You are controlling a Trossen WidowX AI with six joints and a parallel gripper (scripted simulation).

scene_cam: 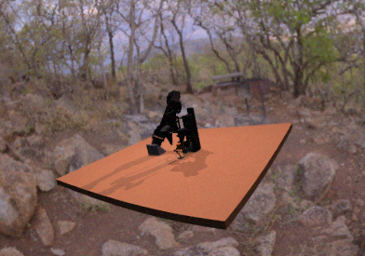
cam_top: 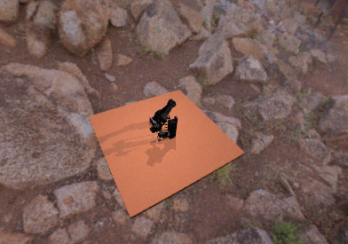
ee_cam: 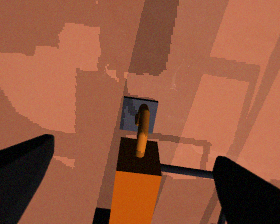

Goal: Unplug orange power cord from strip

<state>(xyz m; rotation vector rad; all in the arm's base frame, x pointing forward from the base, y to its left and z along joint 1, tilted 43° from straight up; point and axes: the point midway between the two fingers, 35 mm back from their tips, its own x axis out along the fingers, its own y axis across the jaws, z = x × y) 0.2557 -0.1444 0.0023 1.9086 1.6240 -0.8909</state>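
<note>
The orange plug [ee_cam: 135, 192] is lying lengthwise between wide-open jaws, untouched; its cord [ee_cam: 142, 132] is running ahead toward the strip [ee_cam: 132, 114].

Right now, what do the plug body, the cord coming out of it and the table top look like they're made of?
Plug body: smooth, matte orange block with a dark top, probably moulded plastic. Cord: round and bent with a soft sheen, likely rubbery sheathing. Table top: flat, even matte orange slab with a dark edge; painted board or laminate, cannot tell.
</note>
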